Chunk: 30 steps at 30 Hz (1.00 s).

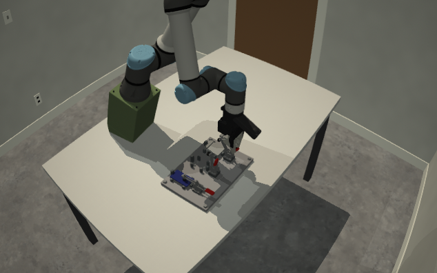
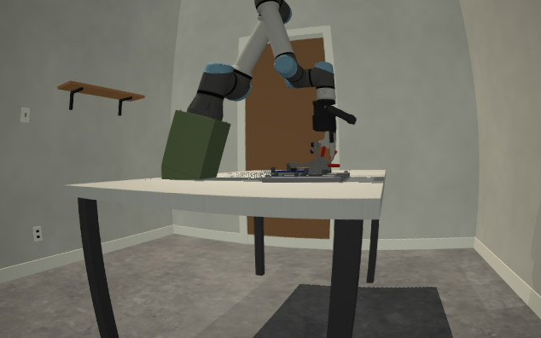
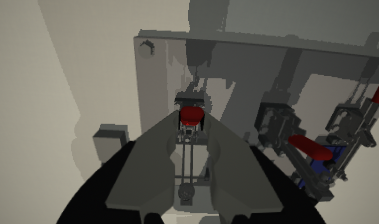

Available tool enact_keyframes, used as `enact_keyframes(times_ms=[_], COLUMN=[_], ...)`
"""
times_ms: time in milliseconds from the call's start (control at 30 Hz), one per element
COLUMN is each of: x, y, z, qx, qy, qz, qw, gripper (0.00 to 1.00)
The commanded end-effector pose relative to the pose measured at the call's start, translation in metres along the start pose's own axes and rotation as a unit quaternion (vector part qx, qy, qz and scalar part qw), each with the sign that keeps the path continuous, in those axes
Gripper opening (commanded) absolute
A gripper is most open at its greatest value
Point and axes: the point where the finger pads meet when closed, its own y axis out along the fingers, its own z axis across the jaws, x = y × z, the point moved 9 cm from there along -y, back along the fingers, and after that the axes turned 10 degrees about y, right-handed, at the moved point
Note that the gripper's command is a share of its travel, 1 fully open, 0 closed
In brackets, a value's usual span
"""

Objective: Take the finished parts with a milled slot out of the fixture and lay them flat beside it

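The grey fixture plate (image 1: 196, 200) (image 2: 341, 176) (image 3: 155, 85) lies on the table with three toggle clamps in a row, each with a red handle. My gripper (image 1: 231, 149) (image 2: 328, 150) (image 3: 190, 112) stands upright over the far clamp and is shut on its red handle (image 3: 191, 114), which is lifted up. The middle clamp's handle (image 1: 216, 161) (image 3: 310, 146) is also raised. The blue blank (image 1: 179, 178) (image 3: 317, 167) sits at the near station, its clamp handle (image 1: 209, 191) lying flat. The grey slotted parts are too small to make out among the clamps.
The arm's green pedestal (image 1: 132, 117) (image 2: 194, 147) stands on the white table (image 1: 114, 200) (image 2: 226, 192) behind and left of the fixture. A small grey block (image 3: 110, 140) shows left of the fingers in the wrist view. The table's right edge is close beyond the fixture.
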Motion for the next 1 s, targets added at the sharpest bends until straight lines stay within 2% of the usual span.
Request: enact_keyframes(times_ms=[0,967], x=[0.004,0.016], y=[-0.001,-0.002], z=[0.001,0.003], qx=[0.000,0.000], qy=[0.000,0.000], qz=[0.000,0.000], qw=[1.000,1.000], gripper=[0.00,0.00])
